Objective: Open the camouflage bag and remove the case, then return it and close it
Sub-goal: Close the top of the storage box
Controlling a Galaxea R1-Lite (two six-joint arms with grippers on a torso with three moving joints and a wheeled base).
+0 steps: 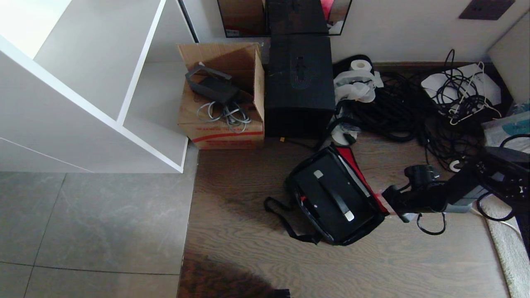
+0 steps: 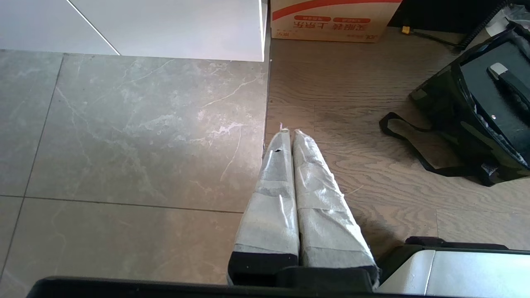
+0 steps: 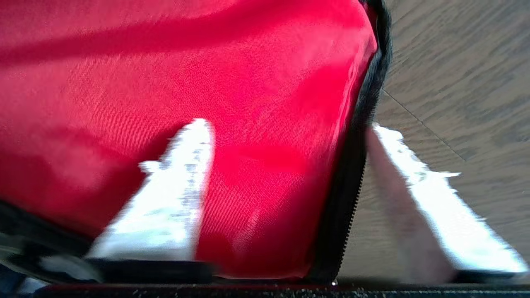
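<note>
The left gripper (image 2: pixel 288 131) hangs over the seam where the grey tile (image 2: pixel 124 132) meets the wood floor (image 2: pixel 331 82), its two taped fingers pressed flat together with nothing between them; only its own wrist camera shows it, as the head view misses it entirely.

Further out on the wood floor the camouflage bag (image 1: pixel 300 178) lies open with the case (image 1: pixel 331 198) inside it, handle up. The head view shows the whole bag and the lid's red lining (image 1: pixel 359 169) raised along its far right side; the left wrist view cuts the bag off at the frame edge but shows the black strap (image 2: pixel 408 145) looped on the boards.

The right gripper (image 1: pixel 385 198) reaches down from the right to that lid. Only its own camera gives the fingers: they stand spread apart, one taped finger (image 3: pixel 178 194) lying against the red lining, the other outside past the black zipper edge (image 3: pixel 356 165) over bare floor, so the lid's rim sits between them without being pinched. That view is smeared, and whether the outer finger touches the fabric is not clear.

Beyond, along the wall, stand a cardboard carton (image 1: pixel 221 99), a tall black box (image 1: pixel 299 82) and a tangle of cables (image 1: pixel 414 111); the white shelf unit (image 1: pixel 83 82) is cut off at the left
</note>
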